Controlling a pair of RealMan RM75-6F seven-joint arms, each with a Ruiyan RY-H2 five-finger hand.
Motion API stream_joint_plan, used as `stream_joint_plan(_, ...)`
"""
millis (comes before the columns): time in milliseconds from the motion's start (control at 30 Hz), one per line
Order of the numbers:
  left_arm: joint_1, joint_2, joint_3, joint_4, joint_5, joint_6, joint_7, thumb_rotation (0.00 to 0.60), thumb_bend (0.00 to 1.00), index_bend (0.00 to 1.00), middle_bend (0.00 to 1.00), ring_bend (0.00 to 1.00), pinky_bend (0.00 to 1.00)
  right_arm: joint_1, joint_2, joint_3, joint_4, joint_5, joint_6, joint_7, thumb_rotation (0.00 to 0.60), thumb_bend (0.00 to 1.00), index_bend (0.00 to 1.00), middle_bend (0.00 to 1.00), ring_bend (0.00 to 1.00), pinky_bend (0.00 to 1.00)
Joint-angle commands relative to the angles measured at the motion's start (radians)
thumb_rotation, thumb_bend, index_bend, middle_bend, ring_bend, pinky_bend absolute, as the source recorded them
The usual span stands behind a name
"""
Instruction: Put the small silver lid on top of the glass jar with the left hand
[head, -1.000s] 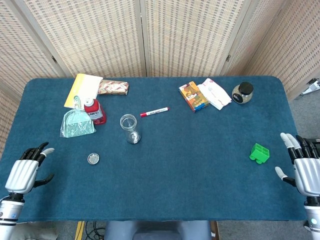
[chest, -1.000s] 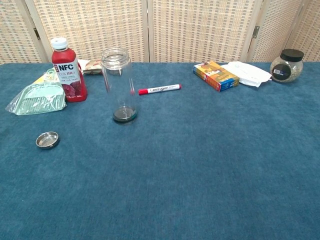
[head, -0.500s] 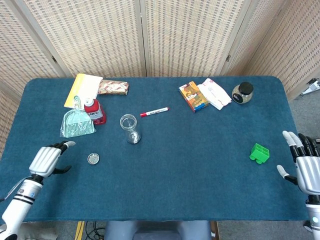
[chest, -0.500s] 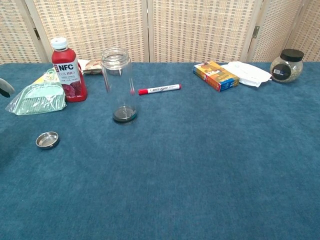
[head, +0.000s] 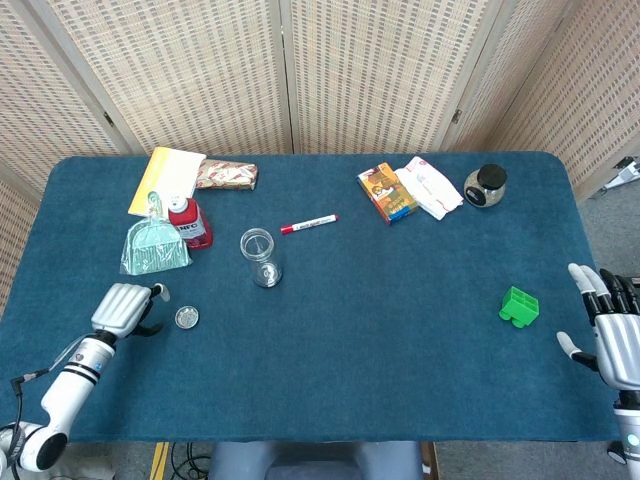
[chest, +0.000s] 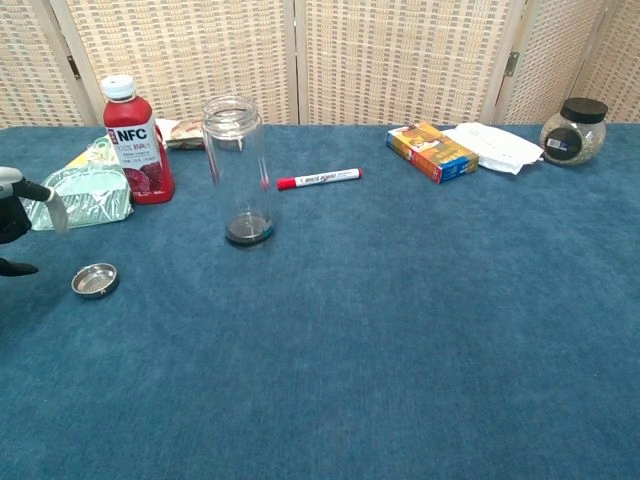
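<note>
On counter, lid lies flat, hollow side up, near-left of jar. Left robot hand just beside lid, released, holding nothing. Lid likely light, stiff, slippery; pinch thin rim. Jar fragile, tippy.

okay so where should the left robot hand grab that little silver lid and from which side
Pinch the rim of the small silver lid from above, thumb and a finger on opposite edges. It lies flat and shallow on the cloth, open side up, and the left robot hand is beside it, so sides offer little purchase.
</note>
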Motion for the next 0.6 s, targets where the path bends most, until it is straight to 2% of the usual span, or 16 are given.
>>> stream_joint_plan(33,-0.020,-0.025,-0.001,0.020,-0.034,-0.030,0.029,0.600,0.24,0.45,0.93,0.88,1.00,0.000,-0.001,-0.001,0.003,0.002,-0.003,0.002,0.600,0.19,0.06,0.10,0.06,0.11)
stream_joint_plan(600,-0.066,-0.114,-0.001,0.094,-0.074,-0.054,0.035,0.600,0.24,0.55,0.96,0.90,1.00,0.003,0.011,0.015,0.006,0.018,0.001,0.009,0.600,0.19,0.06,0.10,0.06,0.11)
